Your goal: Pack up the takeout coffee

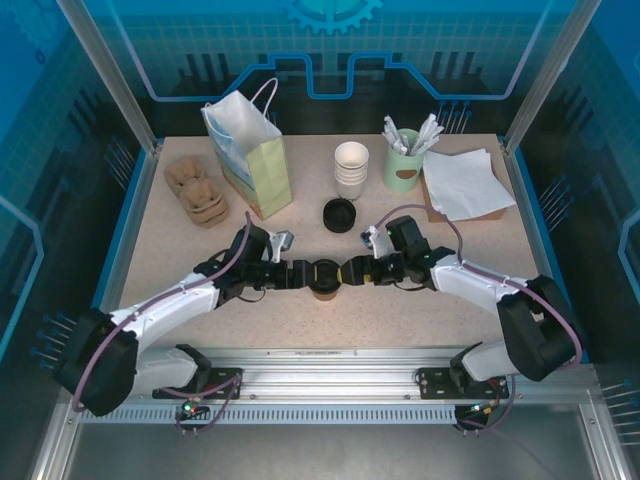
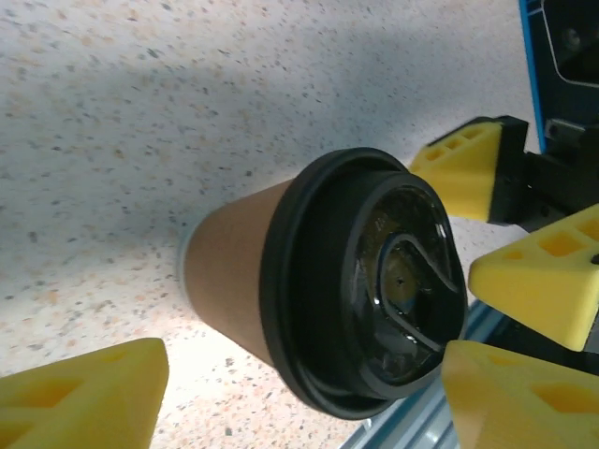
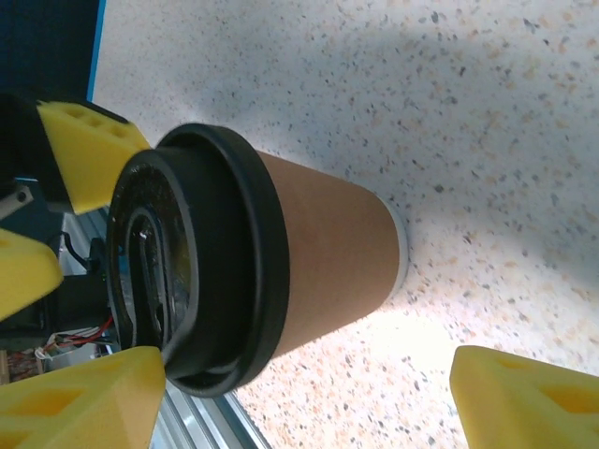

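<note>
Overhead, takeout coffee [image 1: 325, 282] sides barely discernible.

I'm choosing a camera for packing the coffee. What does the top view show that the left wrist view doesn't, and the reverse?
Top view: the paper bag, stacked white cups, loose lids, napkins and cup trays. Left wrist view: the lid's sip opening close up, with yellow fingers flanking the coffee. Both: the coffee standing on the speckled table.
</note>
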Tool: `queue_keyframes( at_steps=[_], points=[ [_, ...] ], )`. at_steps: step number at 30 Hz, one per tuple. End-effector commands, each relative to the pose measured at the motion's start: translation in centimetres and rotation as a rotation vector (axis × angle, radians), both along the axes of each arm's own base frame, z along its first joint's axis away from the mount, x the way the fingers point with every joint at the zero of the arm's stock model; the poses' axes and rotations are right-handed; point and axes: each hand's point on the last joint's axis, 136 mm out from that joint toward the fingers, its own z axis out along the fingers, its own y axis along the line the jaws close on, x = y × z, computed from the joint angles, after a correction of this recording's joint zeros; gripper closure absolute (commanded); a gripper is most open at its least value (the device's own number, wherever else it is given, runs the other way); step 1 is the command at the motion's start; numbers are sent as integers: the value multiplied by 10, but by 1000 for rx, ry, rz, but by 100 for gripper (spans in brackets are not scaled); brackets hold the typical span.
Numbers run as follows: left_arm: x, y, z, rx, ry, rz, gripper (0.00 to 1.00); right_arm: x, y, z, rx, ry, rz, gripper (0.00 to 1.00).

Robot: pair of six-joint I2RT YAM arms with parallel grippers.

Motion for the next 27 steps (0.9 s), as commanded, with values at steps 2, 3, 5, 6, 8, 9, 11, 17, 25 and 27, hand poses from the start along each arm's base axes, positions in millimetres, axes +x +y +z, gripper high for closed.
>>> queue_keyframes(
  at_steps=[2, 3, 5, 6, 8, 9, 11, 17, 25, 27],
  points=[
    [-2, -11, 1, -88, 35, -37, 25, 5, 12, 13, 58, -17, 30, 20],
    [-1, -12, 0, -87, 39, -35, 27, 5, 12, 12, 55, -18, 31, 21],
    [-2, -12, -3, -83, 50, -38, 29, 5, 11, 13, 54, -18, 31, 21],
    [-2, -11, -4, -78, 51, -38, 30, 5, 11, 14, 54, -22, 29, 21],
    [-3, -9, -7, -68, 54, -35, 32, 5, 12, 15, 57, -24, 29, 21],
    [-4, -9, -9, -62, 58, -35, 33, 5, 12, 15, 61, -20, 30, 20],
    [-5, -8, -13, -54, 68, -33, 34, 5, 15, 15, 71, -12, 36, 20],
    [-6, -6, -23, -41, 84, -27, 36, 5, 20, 8, 59, 11, 42, 26],
    [-11, 1, -42, 0, 117, -11, 42, 1, 10, -16, -9, 57, 16, 40],
    [-12, 4, -47, 12, 125, 1, 43, 0, 8, -21, -19, 72, 11, 42]
  ],
)
